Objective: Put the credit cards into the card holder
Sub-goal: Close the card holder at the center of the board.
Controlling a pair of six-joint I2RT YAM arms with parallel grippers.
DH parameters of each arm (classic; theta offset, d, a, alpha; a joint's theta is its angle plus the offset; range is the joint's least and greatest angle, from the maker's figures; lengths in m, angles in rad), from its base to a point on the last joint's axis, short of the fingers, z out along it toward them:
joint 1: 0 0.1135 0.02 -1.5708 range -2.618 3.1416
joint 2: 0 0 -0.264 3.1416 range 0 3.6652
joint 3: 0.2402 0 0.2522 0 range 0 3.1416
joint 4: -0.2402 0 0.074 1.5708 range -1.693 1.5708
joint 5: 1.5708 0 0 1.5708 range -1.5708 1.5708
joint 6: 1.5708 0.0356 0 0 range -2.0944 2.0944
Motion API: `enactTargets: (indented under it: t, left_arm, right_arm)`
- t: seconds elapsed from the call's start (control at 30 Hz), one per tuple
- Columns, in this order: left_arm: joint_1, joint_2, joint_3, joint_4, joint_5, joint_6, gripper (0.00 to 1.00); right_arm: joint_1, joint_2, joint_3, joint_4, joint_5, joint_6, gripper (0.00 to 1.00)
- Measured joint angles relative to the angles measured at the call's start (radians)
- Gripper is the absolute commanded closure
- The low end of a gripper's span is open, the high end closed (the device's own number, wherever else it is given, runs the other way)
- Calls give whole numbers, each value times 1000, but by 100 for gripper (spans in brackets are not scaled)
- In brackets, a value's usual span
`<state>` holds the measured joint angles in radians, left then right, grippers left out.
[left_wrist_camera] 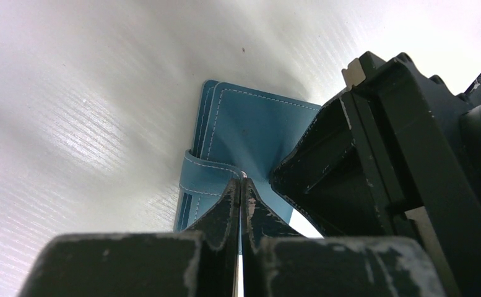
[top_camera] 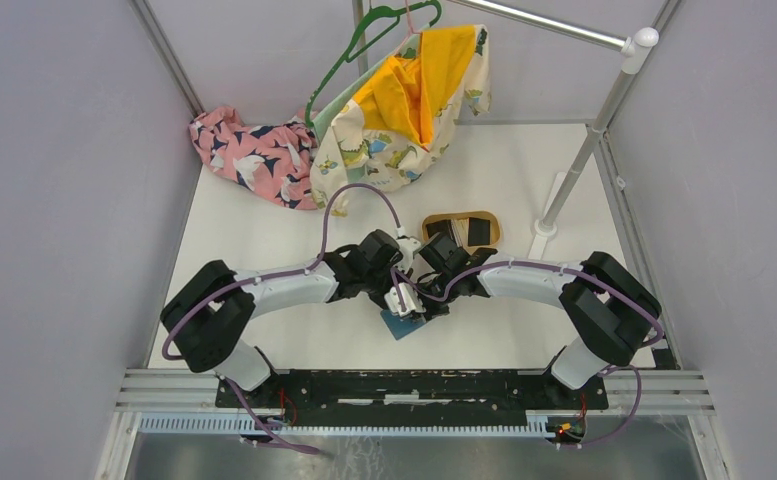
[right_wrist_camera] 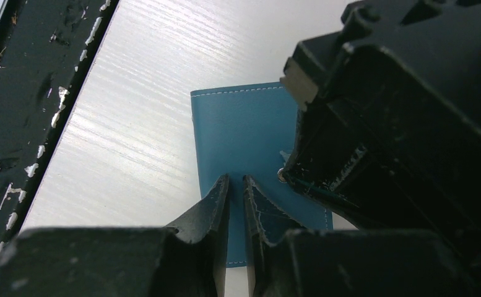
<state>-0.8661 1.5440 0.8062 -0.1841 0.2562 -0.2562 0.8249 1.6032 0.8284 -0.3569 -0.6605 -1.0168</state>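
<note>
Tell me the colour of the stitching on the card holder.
White stitching along the teal card holder edges; clearest in the left wrist view.

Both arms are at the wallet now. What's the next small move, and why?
Probably raise the left gripper a little to peel the wallet open: its jaws look shut on the tab, the right gripper is right over it, and the cards lie in the tray.

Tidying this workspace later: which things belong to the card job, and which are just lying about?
Job: card holder, credit cards, tray holding them.
Lying about: pink garment, yellow-lined garment, green hanger, rack pole.
</note>
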Motion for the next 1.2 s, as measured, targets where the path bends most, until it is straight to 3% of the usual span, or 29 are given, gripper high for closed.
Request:
enactTargets:
  t: [0.77,1.2]
  left_arm:
    - [-22,39,44,-26,-37,0,89]
    - [-28,65,63,-29,-31,-1,68]
  right_arm:
    - [0,0,1,-3,3,0,82]
    - [0,0,2,-5,3,-2,82]
